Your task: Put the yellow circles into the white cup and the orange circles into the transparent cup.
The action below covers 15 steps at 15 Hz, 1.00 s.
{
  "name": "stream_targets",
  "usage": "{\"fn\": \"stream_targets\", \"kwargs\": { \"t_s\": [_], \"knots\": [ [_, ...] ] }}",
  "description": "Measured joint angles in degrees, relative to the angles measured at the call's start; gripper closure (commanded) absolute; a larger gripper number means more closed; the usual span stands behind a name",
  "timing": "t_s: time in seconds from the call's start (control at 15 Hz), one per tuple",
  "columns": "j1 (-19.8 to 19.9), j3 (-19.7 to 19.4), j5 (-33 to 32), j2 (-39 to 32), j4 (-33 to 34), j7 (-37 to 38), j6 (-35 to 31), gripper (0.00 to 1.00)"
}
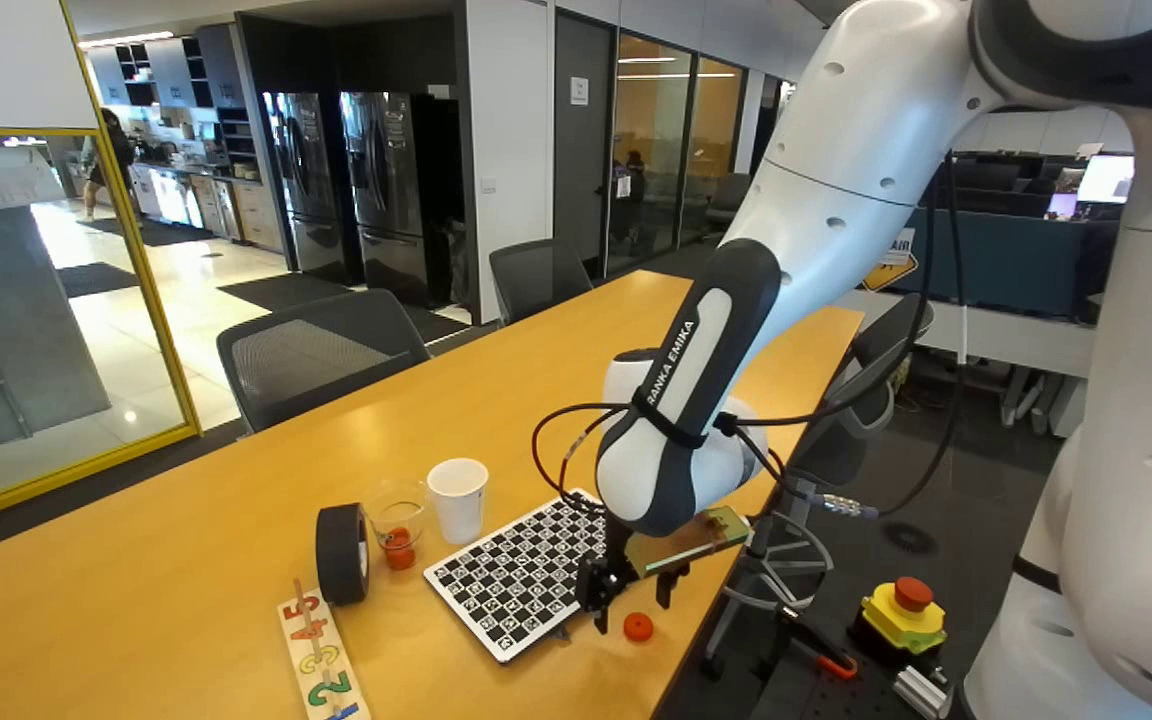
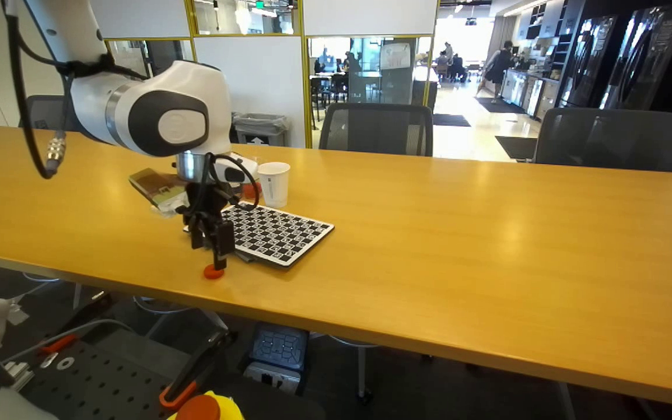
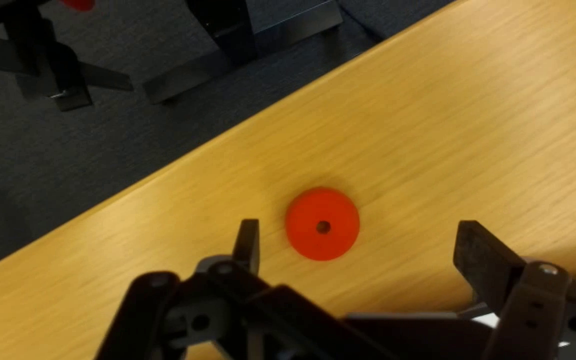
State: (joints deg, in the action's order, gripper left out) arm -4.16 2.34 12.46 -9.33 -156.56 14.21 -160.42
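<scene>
A lone orange circle lies flat on the table near its edge; it also shows in an exterior view and in the wrist view. My gripper is open and empty, with the disc showing between its fingertips, closer to the left finger. In both exterior views the gripper points down just above the disc. The transparent cup stands upright with orange circles inside. The white cup stands upright beside it; its contents are hidden. No yellow circles show.
A checkerboard lies between the gripper and the cups. A black cylinder and a wooden number board stand and lie near the transparent cup. The table edge runs close to the lone disc.
</scene>
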Motion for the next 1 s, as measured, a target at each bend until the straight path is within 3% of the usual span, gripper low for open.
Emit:
{"fn": "stream_targets", "kwargs": {
  "t_s": [1.0],
  "knots": [
    [2.74, 1.04, 3.15, -4.59, 0.01, -1.16, -5.62, 0.0]
  ]
}}
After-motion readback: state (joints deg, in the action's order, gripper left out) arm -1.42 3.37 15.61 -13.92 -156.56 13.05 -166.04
